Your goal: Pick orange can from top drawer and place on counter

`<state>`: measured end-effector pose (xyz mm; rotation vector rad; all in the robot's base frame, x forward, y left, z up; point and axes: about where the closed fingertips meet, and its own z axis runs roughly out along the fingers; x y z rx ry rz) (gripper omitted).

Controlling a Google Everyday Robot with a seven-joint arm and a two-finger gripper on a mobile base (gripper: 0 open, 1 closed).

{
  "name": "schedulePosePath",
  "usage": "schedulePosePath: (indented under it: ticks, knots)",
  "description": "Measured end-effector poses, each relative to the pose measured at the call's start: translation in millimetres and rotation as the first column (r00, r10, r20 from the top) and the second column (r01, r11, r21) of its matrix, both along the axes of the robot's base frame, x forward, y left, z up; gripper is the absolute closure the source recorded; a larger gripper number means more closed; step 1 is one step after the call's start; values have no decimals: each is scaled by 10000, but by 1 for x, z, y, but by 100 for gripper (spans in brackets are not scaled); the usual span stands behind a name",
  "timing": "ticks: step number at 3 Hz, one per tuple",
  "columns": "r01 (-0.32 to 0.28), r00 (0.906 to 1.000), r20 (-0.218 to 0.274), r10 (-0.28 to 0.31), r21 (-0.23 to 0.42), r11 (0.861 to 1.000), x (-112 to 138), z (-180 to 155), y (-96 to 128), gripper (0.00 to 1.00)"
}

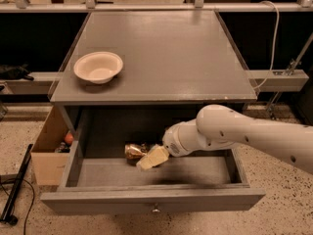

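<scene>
The top drawer stands pulled open below the counter. The orange can lies inside the drawer toward its back, left of middle, shiny bronze. My gripper reaches into the drawer from the right on its white arm. Its cream fingers lie right against the can's right side, and one overlaps the can's lower edge. The can rests on the drawer floor.
A cream-white bowl sits on the counter's left side. A brown cardboard box holding small items stands on the floor left of the drawer. A black pole lies at the far left. A white cable hangs at the right.
</scene>
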<state>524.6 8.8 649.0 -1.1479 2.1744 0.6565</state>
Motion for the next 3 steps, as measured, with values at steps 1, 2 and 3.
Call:
schedulePosePath:
  ticks: [1, 2, 3]
  knots:
    - [74, 9998, 178, -69, -243, 9997, 8, -11, -8, 0]
    - [9, 9990, 449, 2, -250, 9997, 14, -16, -4, 0]
    - [47, 9980, 633, -40, -104, 9999, 14, -23, 2, 0]
